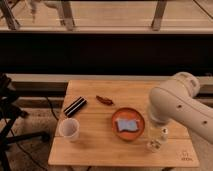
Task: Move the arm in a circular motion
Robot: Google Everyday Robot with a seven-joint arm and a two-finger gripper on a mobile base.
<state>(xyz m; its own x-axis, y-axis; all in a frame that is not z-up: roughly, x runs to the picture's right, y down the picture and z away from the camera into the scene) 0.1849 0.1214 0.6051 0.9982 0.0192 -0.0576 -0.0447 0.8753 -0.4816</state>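
The arm (176, 102) is a thick cream-white tube with a rounded joint. It reaches in from the right edge over the right end of the wooden table (100, 147). Its lower end is above a small shaker (163, 134). My gripper is in view at that lower end, and it is wide open. A clear glass is held in it.
On the table are an orange plate (140, 116) holding a blue sponge (127, 125), a white cup (69, 129), a black rectangular case (75, 106) and a small red-brown item (104, 100). A black stand (10, 112) is at the left. A dark ledge and railing run behind.
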